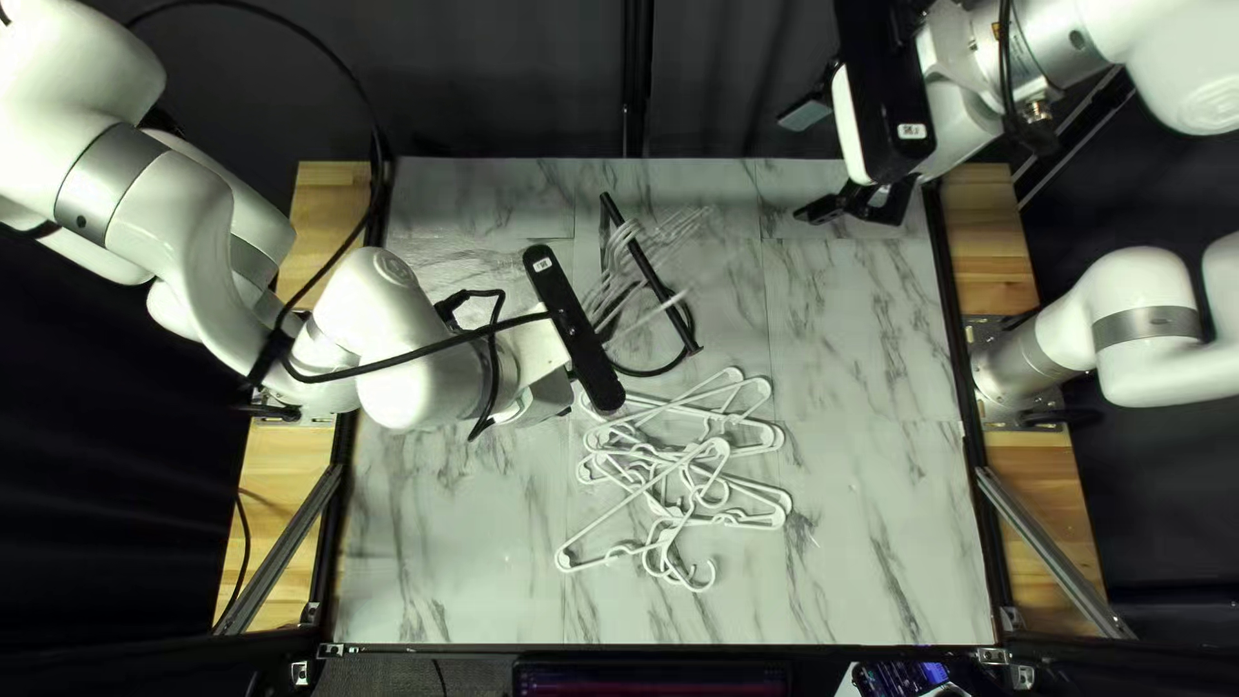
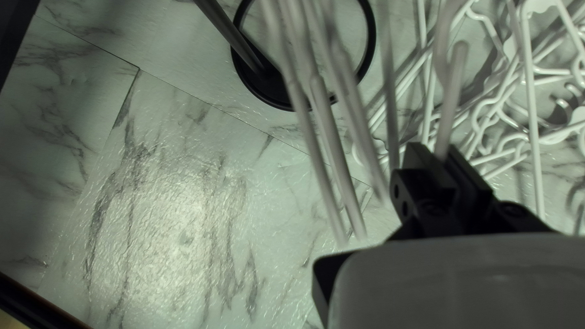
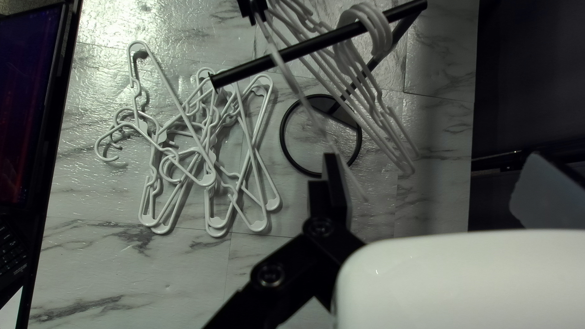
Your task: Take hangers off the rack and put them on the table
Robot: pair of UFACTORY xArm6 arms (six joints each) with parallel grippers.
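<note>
If the left gripper [image 2: 434,159], clenched on one hanger [image 2: 452,91] beside the rack [image 3: 244,70], catches the hung hangers [image 3: 385,42], the rack may tip toward the pile [image 3: 206,180] beside it; the right gripper [image 3: 431,162] stands spread

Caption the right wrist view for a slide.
Left gripper holding a white hanger near a black rack of others, with tangled hangers on the table.

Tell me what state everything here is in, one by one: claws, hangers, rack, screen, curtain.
Left gripper: shut on a hanger
Right gripper: open, holding nothing
Held hanger: between the left gripper's fingers
Rack: standing, hangers on its bar
Rack hangers: hooked on, hanging
Table hangers: lying in a tangled pile
Screen: lit
Curtain: hanging
</note>
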